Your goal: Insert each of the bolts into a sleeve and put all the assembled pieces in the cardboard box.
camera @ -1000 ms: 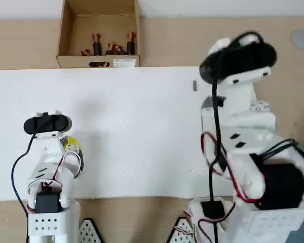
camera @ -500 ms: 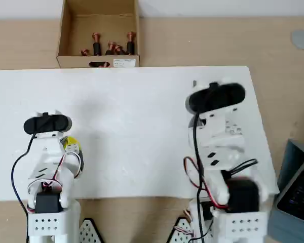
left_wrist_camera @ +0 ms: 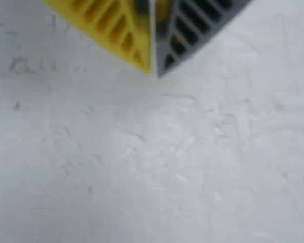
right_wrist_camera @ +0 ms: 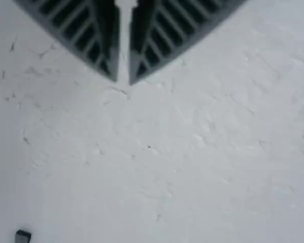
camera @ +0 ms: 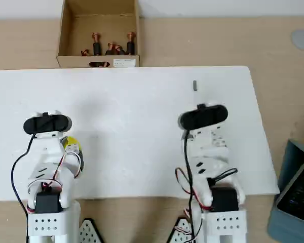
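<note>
I see the left gripper (left_wrist_camera: 153,71) close over the textured white sheet (camera: 131,126), its yellow finger and its grey finger pressed together at the tips with nothing between them. The right gripper (right_wrist_camera: 122,78) sits just as low over the same sheet. Its two grey ribbed fingers are drawn in to a thin slit and it is empty too.

From the high camera, the left arm (camera: 47,162) is folded back at the near left of the sheet and the right arm (camera: 207,162) at the near right, both close to their bases.

The open brown cardboard box (camera: 71,61) stands on the wooden table (camera: 192,40) at the far left, just past the sheet's far edge. It is well apart from both grippers and roughly straight out from the left arm. Inside it, along its near wall, I count several copper-headed bolts in black sleeves (camera: 97,44), some upright and some leaning or lying down.

One small dark grey piece (camera: 194,85) lies alone on the sheet near its far edge, beyond the right arm and apart from its gripper. I cannot tell what it is.

A grey-blue object (camera: 294,192) sits at the near right edge of the table, and a round grey disc (camera: 303,38) at the far right.
</note>
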